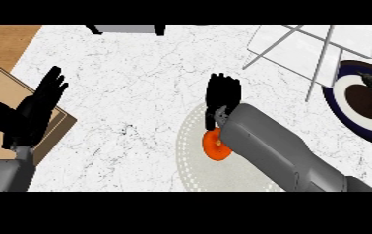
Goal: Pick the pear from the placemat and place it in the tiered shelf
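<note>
Pear [216, 146] (orange): on placemat [190, 171], partly under right forearm. Right robot hand [223, 93]: above the pear, fingers curled, holding nothing. Left robot hand [42, 98]: resting wide, left edge. Shelf [309, 51]: upper right of desk [131, 95].

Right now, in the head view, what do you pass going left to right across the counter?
Left hand open over the wooden board → pear on the placemat → right hand → tiered shelf → dark plate.
</note>
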